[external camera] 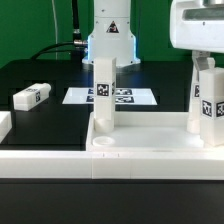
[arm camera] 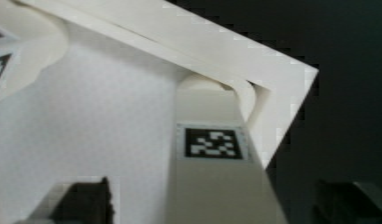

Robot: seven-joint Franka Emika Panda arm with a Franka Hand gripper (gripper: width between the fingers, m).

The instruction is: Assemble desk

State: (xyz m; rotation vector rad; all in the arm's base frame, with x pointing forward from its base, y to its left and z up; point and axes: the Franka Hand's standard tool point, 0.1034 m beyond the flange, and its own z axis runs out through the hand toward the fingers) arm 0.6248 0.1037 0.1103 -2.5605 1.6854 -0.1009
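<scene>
wrist view: gripper (arm camera: 218,200) fingers (arm camera: 81,203) spread wide, dark tips either side of an upright leg (arm camera: 214,120), w/ a gap on both sides, so nothing pinched. leg stands in a corner of the desk top (arm camera: 188,45), just inside the rim. leg is a white block w/ a black-and-white square tag on its face. ext view: desk top (external camera: 60,150) is a wide white tray w/ raised rim, across the foreground; same leg (external camera: 205,105) at the view's right, under the gripper (external camera: 203,62). 2nd leg (external camera: 105,90) upright at the far rim, nearer the middle. 3rd leg (external camera: 32,96) lies loose on the black table (external camera: 40,75), view's left, well apart. marker board (external camera: 135,97) lies flat behind the 2nd leg, partly hidden by it. robot base (external camera: 110,35) at the back.
</scene>
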